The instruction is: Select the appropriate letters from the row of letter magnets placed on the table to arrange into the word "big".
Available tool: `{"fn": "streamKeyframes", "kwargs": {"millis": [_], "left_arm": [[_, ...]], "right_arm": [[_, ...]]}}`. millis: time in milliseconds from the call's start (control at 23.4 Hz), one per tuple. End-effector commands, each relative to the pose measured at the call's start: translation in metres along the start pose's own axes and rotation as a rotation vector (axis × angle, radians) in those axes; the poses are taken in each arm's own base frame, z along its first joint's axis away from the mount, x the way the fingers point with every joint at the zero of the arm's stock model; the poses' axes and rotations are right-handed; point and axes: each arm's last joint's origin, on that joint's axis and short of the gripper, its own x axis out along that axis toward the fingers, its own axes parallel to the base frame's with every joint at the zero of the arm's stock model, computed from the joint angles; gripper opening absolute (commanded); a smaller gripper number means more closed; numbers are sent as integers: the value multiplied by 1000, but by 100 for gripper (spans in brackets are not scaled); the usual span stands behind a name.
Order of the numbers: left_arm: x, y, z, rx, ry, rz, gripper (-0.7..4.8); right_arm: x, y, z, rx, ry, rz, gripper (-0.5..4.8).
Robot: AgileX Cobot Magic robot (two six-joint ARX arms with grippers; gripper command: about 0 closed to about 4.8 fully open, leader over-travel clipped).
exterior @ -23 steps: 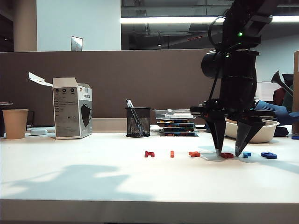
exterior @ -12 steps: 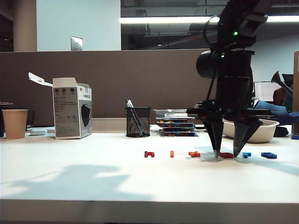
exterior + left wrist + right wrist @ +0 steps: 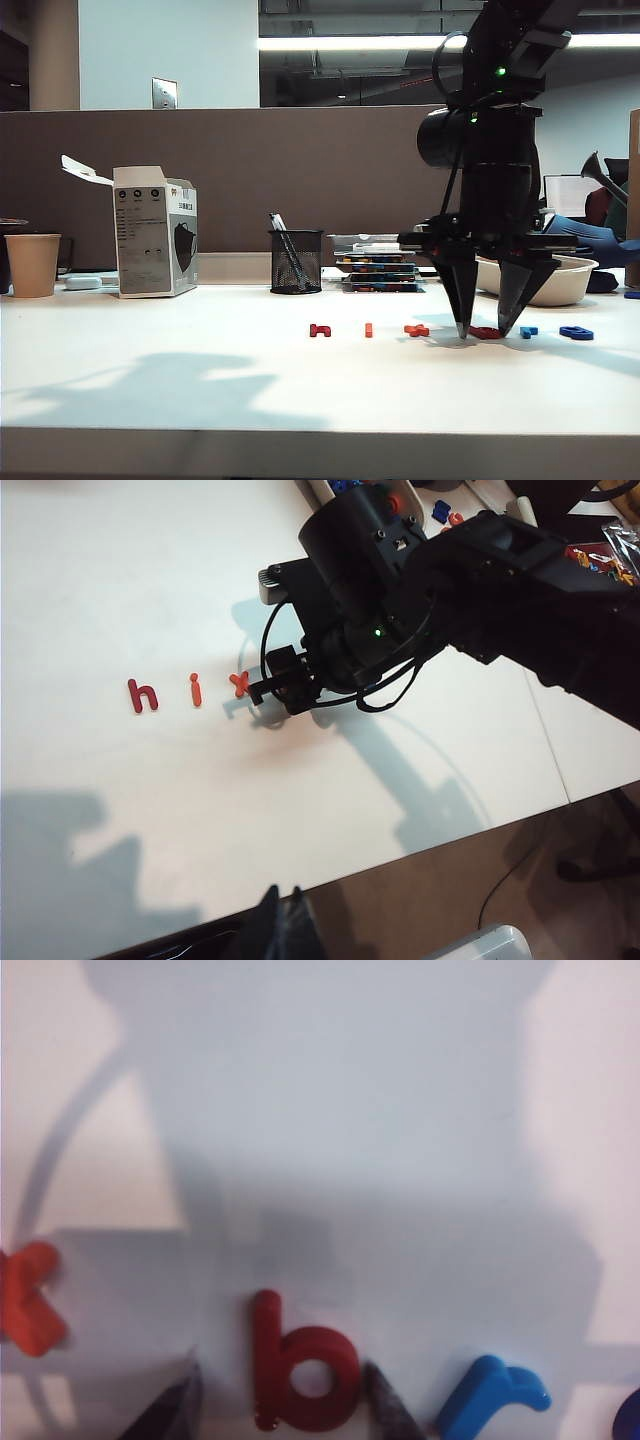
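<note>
Exterior, right gripper: you are watching the right gripper (image 3: pixel 485 328) standing point-down on the table (image 3: pixel 200 390), its two fingers spread and planted either side of the red b (image 3: pixel 487 332).
Exterior, row: the row of letter magnets (image 3: pixel 445 331) is running left to right; the dark red h (image 3: pixel 319 330), orange i (image 3: pixel 368 329) and orange-red x (image 3: pixel 416 329) are lying left of the gripper, the light blue r (image 3: pixel 527 331) and dark blue g (image 3: pixel 575 332) right of it.
Left wrist view, left gripper: you are seeing only the dark tips of the left gripper (image 3: pixel 283 927) past the table's front edge, well apart from the row; they seem pressed together, though the view is poor there.
Left wrist view, right arm: the right arm is hiding the b; the h (image 3: pixel 142 695), i (image 3: pixel 195 690) and x (image 3: pixel 240 683) are showing beside it.
Right wrist view, b: the b (image 3: pixel 298 1364) is lying flat between the two fingertips (image 3: pixel 170 1405), not yet pinched, with a gap on the stem side only.
Right wrist view, axis: its stem is running across the closing line, so you are squeezing stem against bowl.
Right wrist view, neighbours: the r (image 3: pixel 492 1392) is sitting just beside one fingertip, the x (image 3: pixel 28 1305) farther off.
Nearer arm: the right is already on the b, I judge.
</note>
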Motion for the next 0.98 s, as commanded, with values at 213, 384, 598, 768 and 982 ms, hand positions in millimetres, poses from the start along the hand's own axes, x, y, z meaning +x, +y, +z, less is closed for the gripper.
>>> {"fn": "streamKeyframes", "kwargs": {"millis": [213,384,598,768,982], "left_arm": [[-2,0,1,-4,-14,-9,-5],[-2,0,1,-4,-14,-9,-5],[-2,0,1,-4,-14,-9,-5],[-2,0,1,-4,-14,-9,-5],[-2,-1,1,-4,-14,-9,-5]], "right_arm": [[12,0,-3,-38,40,3,207],[12,0,-2,-38,36,3,196],[12,0,-2,-38,28,5,157],[12,0,-2,-38,29,5,143],[12,0,-2,-38,29,5,137]]}}
